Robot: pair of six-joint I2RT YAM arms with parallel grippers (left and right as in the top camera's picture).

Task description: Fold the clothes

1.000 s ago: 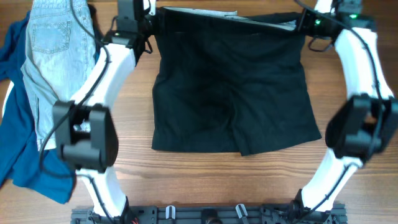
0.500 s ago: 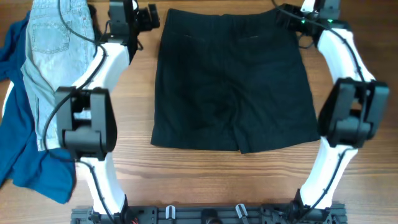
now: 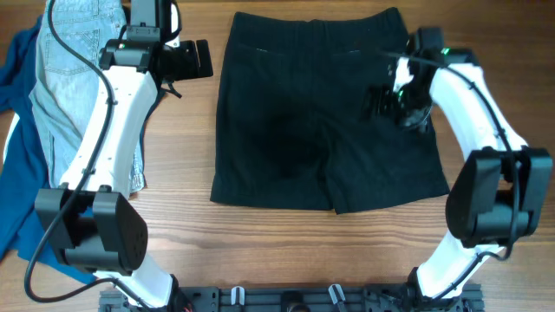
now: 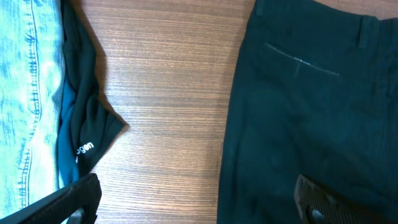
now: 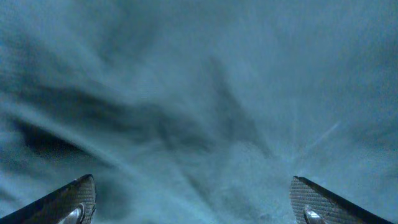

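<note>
The left arm [image 3: 104, 121] and right arm [image 3: 475, 95] are white-shelled with black joints. Thin black cables [image 3: 54, 26] run along both. The fingers [image 5: 68, 202] are dark and cross-hatched.

black shorts [image 3: 323, 113] flat, centre | denim shorts [image 3: 69, 61], blue top [image 3: 26, 217] left

Table [image 3: 186, 230]: brown wood-grain top, filling the overhead view from edge to edge, its grain running left to right.
Table surface, close up: fine parallel streaks in a warm reddish brown, seen from the left wrist (a matte finish).
Rail [image 3: 286, 300]: black bar along the table's near edge, at the bottom of the overhead view.
Clips [image 3: 238, 295]: small pale metal fittings spaced along that rail.
</note>
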